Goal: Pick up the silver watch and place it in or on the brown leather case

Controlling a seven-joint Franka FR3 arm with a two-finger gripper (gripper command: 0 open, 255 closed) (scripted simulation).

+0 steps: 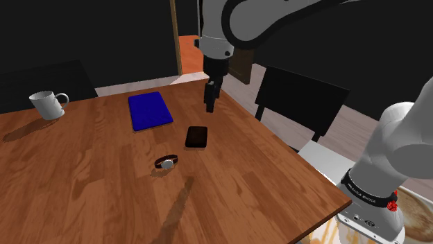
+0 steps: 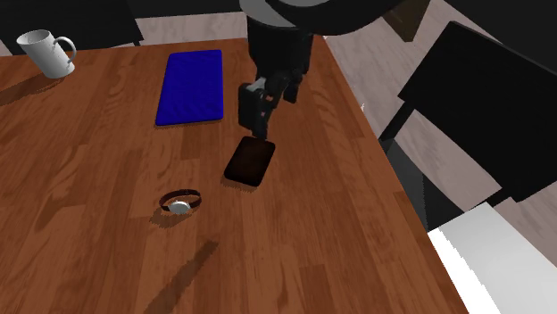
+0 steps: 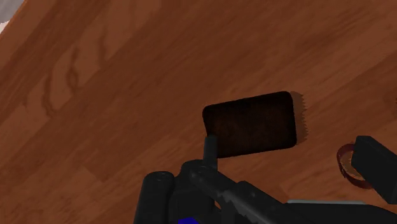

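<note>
The silver-faced watch (image 1: pixel 166 162) with a brown band lies flat on the wooden table (image 1: pixel 83 187), toward the near side. A dark brown leather case (image 1: pixel 197 136) lies flat just beyond it. My gripper (image 1: pixel 209 99) hangs above the table past the case's far end, open, with nothing between its fingers. From the second exterior view the gripper (image 2: pixel 254 114) hovers over the case (image 2: pixel 250 161), and the watch (image 2: pixel 180 203) sits to that view's lower left. In the wrist view the case (image 3: pixel 251 124) lies between the spread fingers of the gripper (image 3: pixel 287 143), and the watch band (image 3: pixel 347 167) peeks beside one finger.
A blue book (image 1: pixel 149 110) lies flat farther back on the table, and a white mug (image 1: pixel 47 104) stands near the far corner. A black chair (image 1: pixel 298 100) stands off the table edge at the shoulder view's right. Behind are black areas.
</note>
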